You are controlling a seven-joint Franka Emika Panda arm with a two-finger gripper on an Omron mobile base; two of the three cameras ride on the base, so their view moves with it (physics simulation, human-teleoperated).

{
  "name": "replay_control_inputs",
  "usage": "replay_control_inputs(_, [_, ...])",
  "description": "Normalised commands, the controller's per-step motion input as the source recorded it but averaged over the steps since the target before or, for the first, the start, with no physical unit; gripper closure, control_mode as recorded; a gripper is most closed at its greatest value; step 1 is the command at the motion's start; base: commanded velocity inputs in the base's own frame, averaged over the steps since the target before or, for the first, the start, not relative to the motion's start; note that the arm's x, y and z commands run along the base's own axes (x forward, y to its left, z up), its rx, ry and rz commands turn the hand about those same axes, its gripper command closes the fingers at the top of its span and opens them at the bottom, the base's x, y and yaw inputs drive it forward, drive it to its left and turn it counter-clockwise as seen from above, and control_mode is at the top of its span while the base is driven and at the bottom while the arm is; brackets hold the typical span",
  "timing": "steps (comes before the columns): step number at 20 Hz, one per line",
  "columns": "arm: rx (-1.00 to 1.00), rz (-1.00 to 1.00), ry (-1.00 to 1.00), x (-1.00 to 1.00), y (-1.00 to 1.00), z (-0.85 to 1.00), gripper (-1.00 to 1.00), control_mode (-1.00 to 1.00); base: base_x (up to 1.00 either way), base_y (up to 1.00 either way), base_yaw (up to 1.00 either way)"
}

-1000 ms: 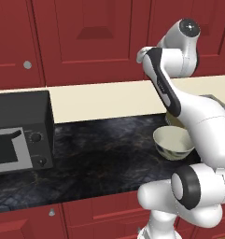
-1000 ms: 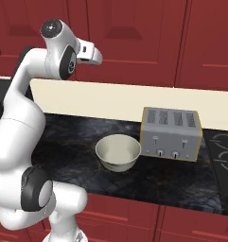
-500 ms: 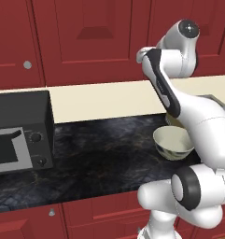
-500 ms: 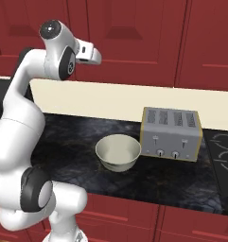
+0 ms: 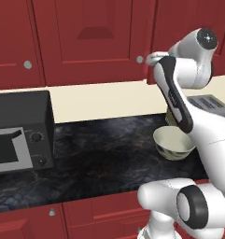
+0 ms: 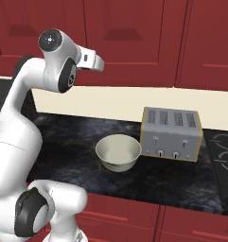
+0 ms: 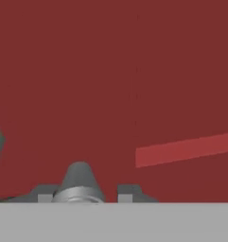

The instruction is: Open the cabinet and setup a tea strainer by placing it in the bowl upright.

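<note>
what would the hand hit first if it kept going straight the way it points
Most likely the cabinet: the hand points at its red door face, close beside a round silver knob. How much gap remains is unclear.

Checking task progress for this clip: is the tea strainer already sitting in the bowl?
No, in the right base view the bowl on the counter holds nothing, its cream inside bare beside the toaster.

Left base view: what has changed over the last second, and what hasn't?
The white arm sank a little at its upper joints, and the gripper dipped slightly beside the round silver knob of the dark red wall cabinet. Doors shut; cream bowl and silver toaster unmoved.
</note>
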Motion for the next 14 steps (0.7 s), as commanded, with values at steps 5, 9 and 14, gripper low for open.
replay_control_inputs(5, [0.03, -0.03, -0.03, -1.00, -0.76, 0.44, 1.00, -1.00, 0.00, 0.00, 0.00])
replay_control_inputs(9, [0.11, 0.00, -0.02, -1.00, -0.99, 0.47, 1.00, -1.00, 0.00, 0.00, 0.00])
replay_control_inputs(14, [0.12, 0.05, 0.00, -1.00, -1.00, 0.52, 1.00, -1.00, 0.00, 0.00, 0.00])
